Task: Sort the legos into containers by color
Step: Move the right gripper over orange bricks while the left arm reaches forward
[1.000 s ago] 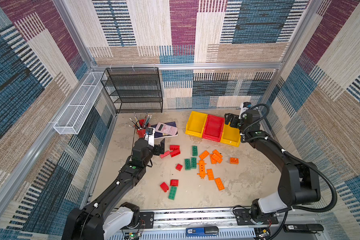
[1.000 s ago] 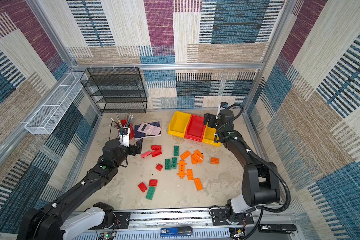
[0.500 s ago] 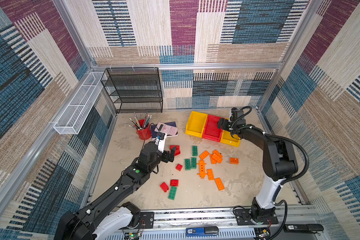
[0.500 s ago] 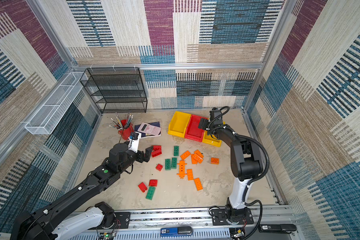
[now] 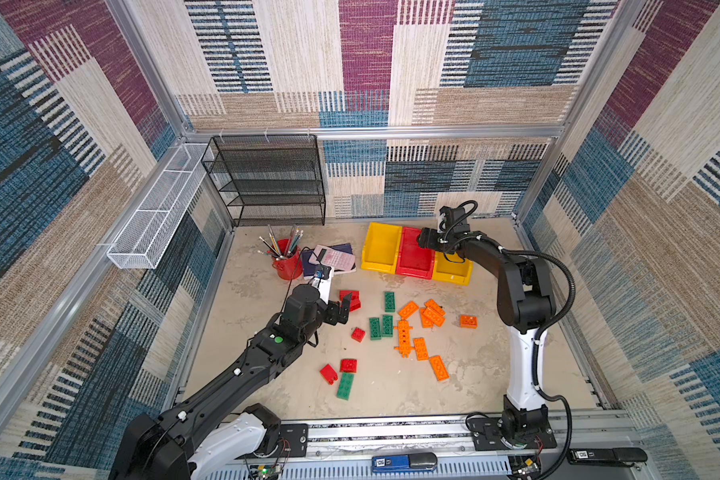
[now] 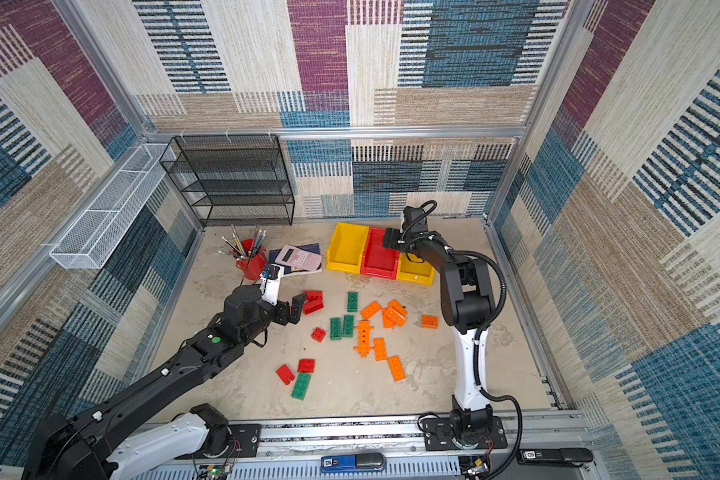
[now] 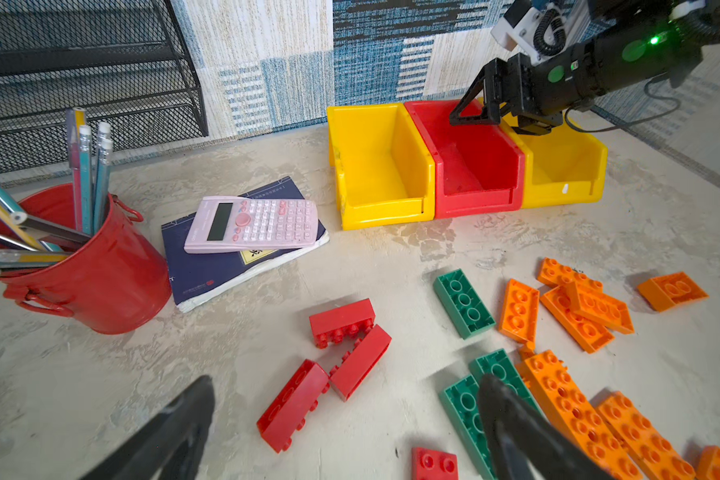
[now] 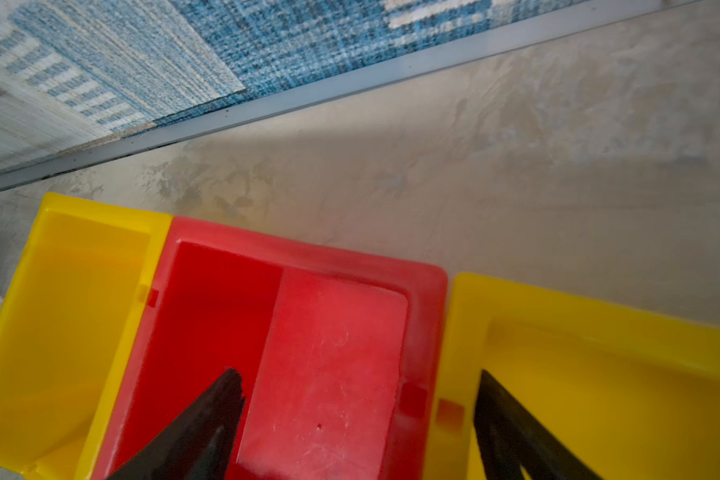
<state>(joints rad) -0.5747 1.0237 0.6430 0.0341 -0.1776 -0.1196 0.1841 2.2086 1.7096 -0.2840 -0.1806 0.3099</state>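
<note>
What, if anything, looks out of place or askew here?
Nothing looks spilled or damaged. One oddity: the open right gripper hangs astride the wall shared by the red plastic bin and the yellow plastic bin beside it, a jaw over each, holding nothing. A red studded brick lies tipped on its side.

Both top views look steeply down from high above the front edge of the tabletop (image 5: pixel 250 299) toward its back edge, sharing the whole scene. The left wrist view skims low over the legos (image 7: pixel 341 322) toward the containers (image 7: pixel 474 203); the right wrist view hangs close above those containers.
</note>
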